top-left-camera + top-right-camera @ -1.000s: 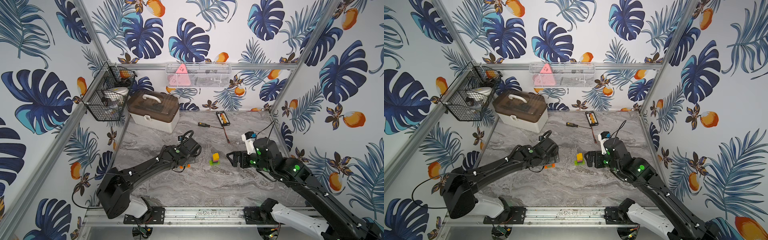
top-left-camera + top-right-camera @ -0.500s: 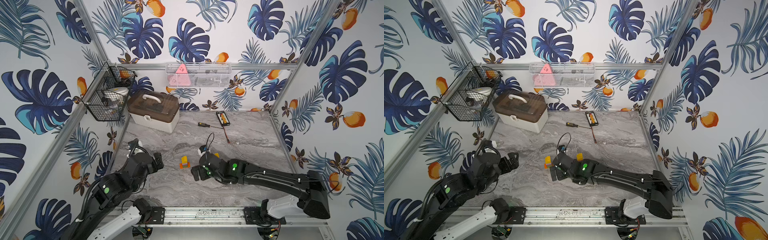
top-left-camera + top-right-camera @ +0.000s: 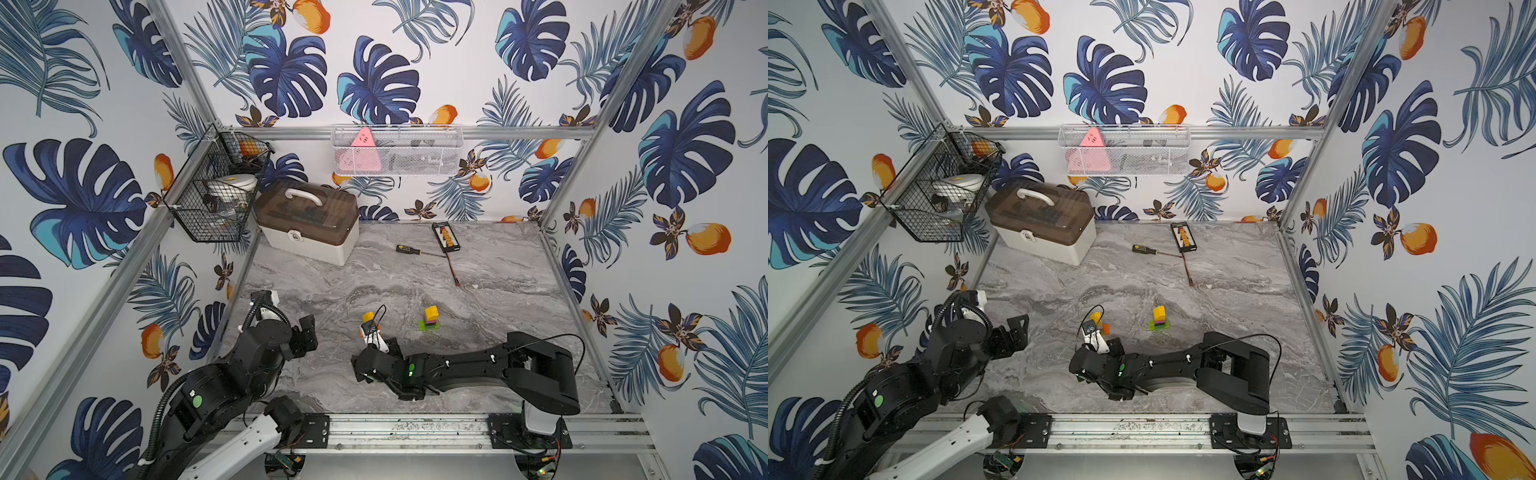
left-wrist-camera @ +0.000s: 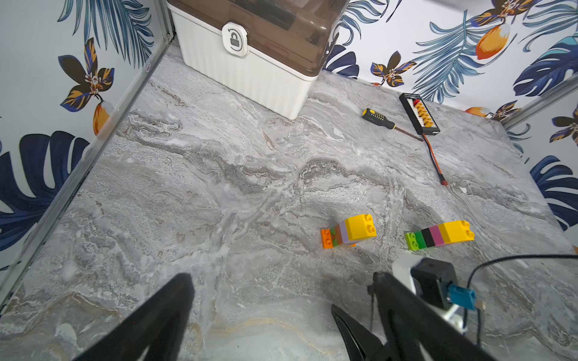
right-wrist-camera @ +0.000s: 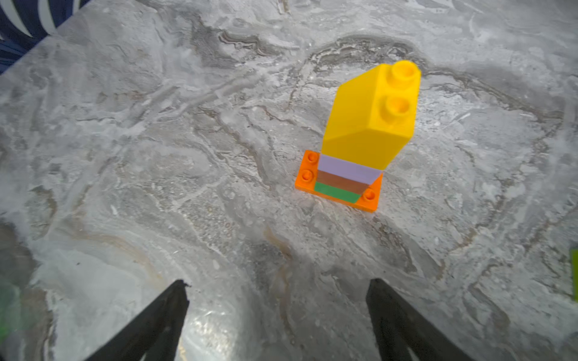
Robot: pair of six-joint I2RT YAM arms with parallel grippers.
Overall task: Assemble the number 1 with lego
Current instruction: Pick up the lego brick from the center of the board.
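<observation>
We see the orange-based stack (image 5: 356, 147) and lime-based stack (image 4: 438, 236), both yellow-topped, long axes upright on the tabletop (image 4: 250, 187). Left fingers (image 4: 169, 306) and right fingers (image 5: 165, 312) gape wide, empty.

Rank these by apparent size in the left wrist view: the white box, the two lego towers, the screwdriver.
1. white box
2. lime-based lego tower and orange-based lego tower: these look alike, so they are not ranked
3. screwdriver: slimmest, though it lies farther from the camera
</observation>
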